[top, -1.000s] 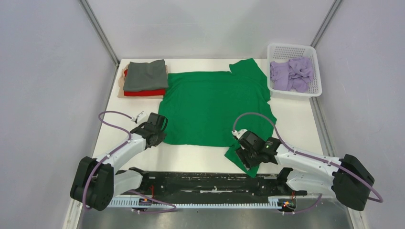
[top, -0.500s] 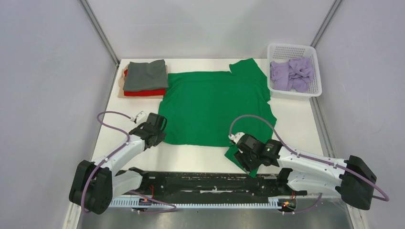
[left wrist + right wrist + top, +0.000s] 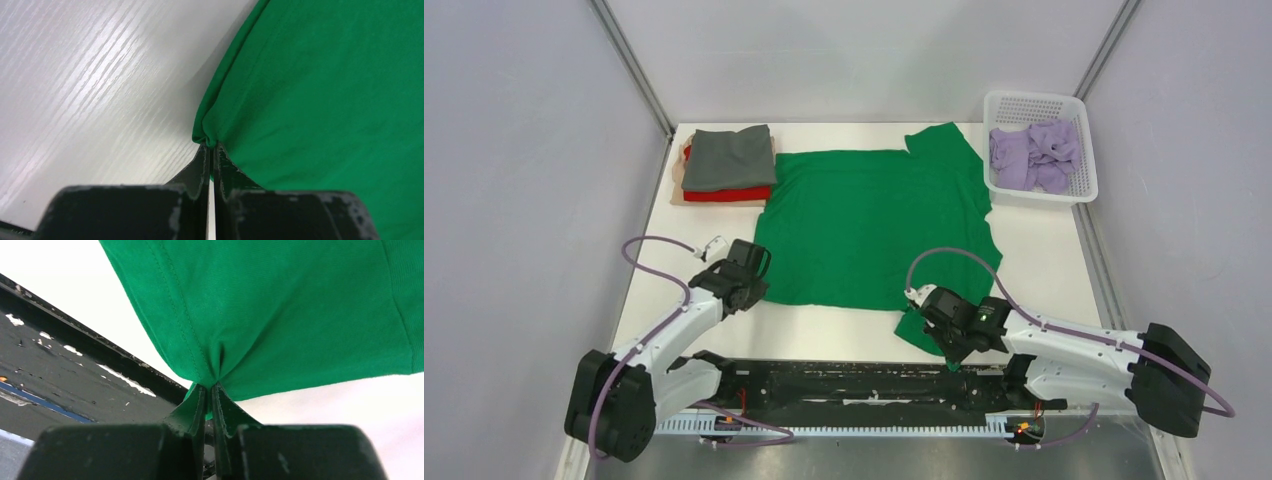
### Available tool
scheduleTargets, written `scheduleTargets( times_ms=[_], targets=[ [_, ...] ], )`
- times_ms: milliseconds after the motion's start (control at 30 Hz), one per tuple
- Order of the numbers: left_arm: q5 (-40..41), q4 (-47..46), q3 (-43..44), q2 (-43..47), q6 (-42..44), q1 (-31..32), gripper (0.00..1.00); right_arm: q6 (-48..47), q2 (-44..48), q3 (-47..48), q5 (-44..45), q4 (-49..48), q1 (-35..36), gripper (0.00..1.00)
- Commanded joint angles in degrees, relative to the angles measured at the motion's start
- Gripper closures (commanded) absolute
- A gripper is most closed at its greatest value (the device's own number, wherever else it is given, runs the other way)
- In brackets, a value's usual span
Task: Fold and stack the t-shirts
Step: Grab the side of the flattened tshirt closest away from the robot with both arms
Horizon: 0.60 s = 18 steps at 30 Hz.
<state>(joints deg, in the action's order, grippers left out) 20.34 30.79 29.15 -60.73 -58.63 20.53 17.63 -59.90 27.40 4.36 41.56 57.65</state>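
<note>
Gripping mere pinches of the green t-shirt (image 3: 874,220), left fingers (image 3: 200,167) and right fingers (image 3: 194,410) are clamped on cloth; uneven pulling could slip it free.

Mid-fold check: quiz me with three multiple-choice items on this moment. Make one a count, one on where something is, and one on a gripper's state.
1. How many folded shirts are in the stack at the far left?
A. three
B. one
C. five

2. Where is the lilac shirt?
A. on the stack
B. hanging off the near edge
C. in the white basket

3. What is the right gripper doing?
A. open above the cloth
B. shut on the green shirt's edge
C. shut on the basket's rim

Answers:
1 A: grey, red and tan layers show one above the other.
2 C: it lies crumpled inside the basket at the far right.
3 B: the right wrist view shows it clamped on bunched green cloth.
</note>
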Motion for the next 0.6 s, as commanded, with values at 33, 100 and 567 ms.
scheduleTargets(
  times_ms=[33,100,567],
  targets=[
    [-1.25,9.48,-0.09,4.80,-0.67,-0.06,0.98,2.20,3.21,-0.68,0.53,6.97,1.10,0.97],
    [-2.07,11.28,-1.18,6.72,-1.40,-0.06,0.98,3.05,4.69,-0.51,-1.53,8.61,2.09,1.00],
    [-8.02,11.83,0.17,12.67,-0.17,-0.08,0.98,2.35,2.95,4.84,6.94,7.88,5.59,1.00]
  ],
)
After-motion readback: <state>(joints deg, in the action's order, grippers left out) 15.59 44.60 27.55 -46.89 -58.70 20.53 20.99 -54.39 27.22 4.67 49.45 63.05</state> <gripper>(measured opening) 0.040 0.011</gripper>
